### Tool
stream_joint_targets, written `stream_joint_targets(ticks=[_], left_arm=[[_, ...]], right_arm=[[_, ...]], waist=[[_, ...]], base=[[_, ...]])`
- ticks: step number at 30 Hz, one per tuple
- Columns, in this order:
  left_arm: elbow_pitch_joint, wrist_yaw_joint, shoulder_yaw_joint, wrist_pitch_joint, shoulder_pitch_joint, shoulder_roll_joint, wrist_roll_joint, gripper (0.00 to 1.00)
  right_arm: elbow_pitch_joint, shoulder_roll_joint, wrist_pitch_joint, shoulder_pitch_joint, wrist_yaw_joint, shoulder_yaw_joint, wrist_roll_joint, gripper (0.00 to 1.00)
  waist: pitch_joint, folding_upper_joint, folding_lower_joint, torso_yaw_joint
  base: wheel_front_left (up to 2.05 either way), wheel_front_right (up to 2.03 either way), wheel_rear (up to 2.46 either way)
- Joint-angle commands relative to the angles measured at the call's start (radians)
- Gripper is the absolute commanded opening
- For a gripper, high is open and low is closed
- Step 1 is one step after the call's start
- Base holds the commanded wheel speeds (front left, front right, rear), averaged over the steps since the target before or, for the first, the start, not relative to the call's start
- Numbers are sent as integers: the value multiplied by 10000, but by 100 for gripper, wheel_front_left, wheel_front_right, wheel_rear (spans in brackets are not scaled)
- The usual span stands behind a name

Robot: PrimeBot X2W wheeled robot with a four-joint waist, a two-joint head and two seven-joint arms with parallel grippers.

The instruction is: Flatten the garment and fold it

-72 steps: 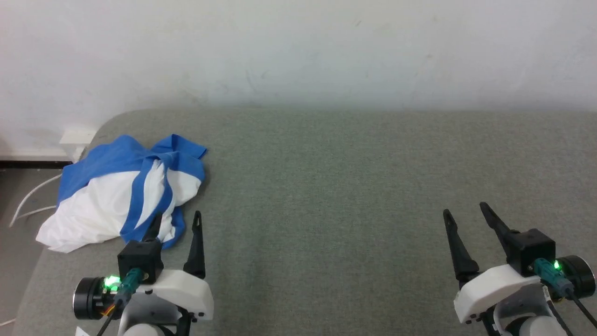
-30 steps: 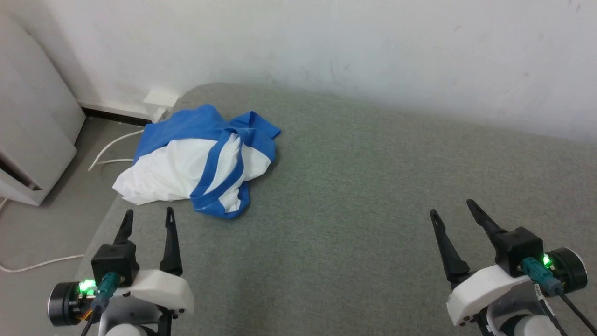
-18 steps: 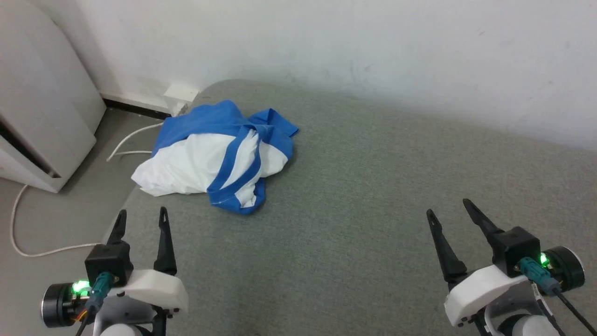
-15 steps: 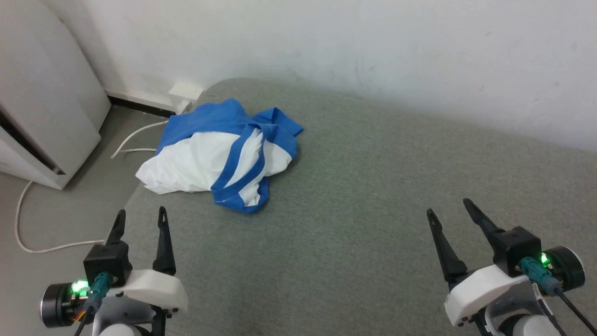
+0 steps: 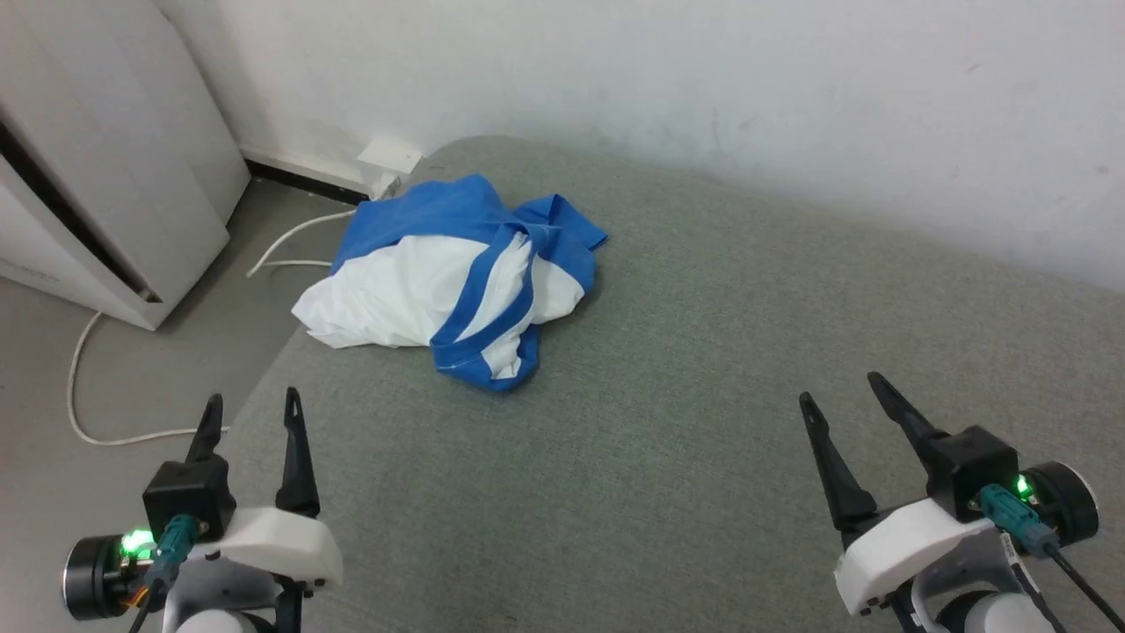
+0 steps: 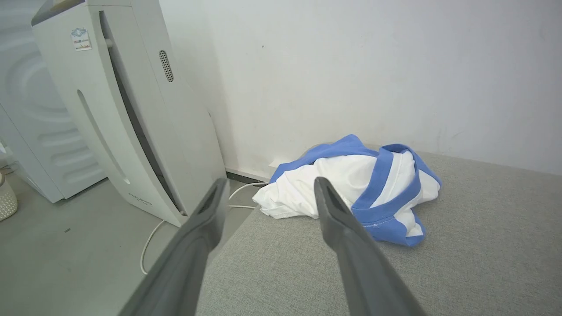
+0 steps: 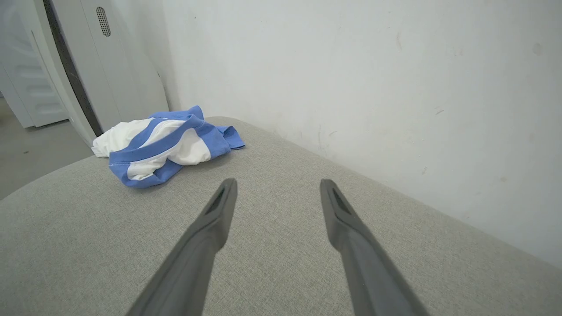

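- The garment (image 5: 404,290) lies in a crumpled heap at the far left corner of the grey tabletop (image 5: 668,422), right at the edge.
- It looks soft, light and floppy. The thick blue band (image 5: 479,294) looks good to pinch.
- The left gripper (image 5: 251,397) and right gripper (image 5: 839,387) are well apart from it, jaws wide and empty.

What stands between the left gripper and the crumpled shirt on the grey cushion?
Nothing visible does. Bare grey cushion lies between the left gripper, jaws open, and the blue-and-white shirt, which is heaped near the cushion's far left corner.
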Motion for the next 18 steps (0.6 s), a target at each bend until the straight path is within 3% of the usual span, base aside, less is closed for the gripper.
stream_joint_targets(ticks=[1,18], left_arm=[[14,72,59,-72,-20,100,-117,100],[12,215,65,-199,-61,380,-418,100]], right_arm=[[-81,-44,54,12,-7,27,63,100],[-248,-44,96,14,-8,16,120,100]], waist=[[8,0,0,74],[192,0,0,743]], base=[[0,0,0],[0,0,0]])
